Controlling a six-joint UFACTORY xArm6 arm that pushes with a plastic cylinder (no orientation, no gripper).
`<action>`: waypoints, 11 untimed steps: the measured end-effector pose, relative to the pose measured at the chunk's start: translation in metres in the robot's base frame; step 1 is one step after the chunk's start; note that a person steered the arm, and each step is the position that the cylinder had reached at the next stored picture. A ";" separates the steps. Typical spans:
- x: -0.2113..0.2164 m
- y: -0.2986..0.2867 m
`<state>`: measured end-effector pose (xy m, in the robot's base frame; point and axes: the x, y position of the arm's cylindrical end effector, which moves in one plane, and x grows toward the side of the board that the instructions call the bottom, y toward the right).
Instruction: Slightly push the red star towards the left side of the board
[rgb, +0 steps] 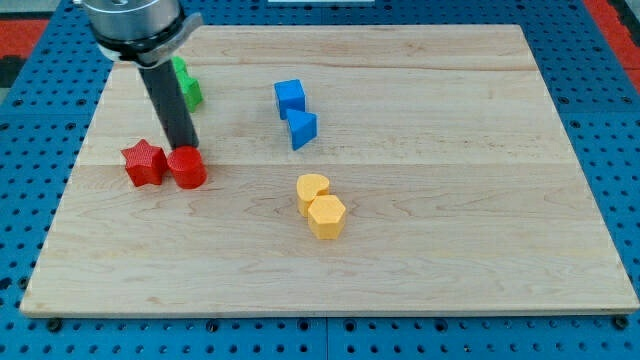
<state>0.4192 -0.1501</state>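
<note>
Presently on record, camera view only:

- Board (420, 260): pale wood, lying on a blue pegboard surround
- Red star (144, 163): near the view's left edge, touching or just beside the red cylinder (187, 167) on its right
- My tip (184, 148): bare rod, nothing to spread or pinch; lower end just behind the red cylinder's top, seemingly touching it, on the star's right (placement judged suited to a leftward shove passed through the cylinder, or to a step round onto the star itself)
- Green blocks (187, 85): two, touching, on the rod's right, partly hidden by it, shape not determinable
- Blue blocks: cube-like one (290, 96) with a wedge-like one (301, 129) directly below, touching
- Yellow blocks: rounded one (313, 190), hexagonal one (326, 216), touching, mid-board

Hidden or cut off: arm housing cropped at the view's top; exact contact of tip with cylinder unclear; whether star and cylinder truly touch not certain
</note>
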 end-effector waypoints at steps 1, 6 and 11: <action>-0.006 0.016; -0.010 -0.073; -0.089 0.019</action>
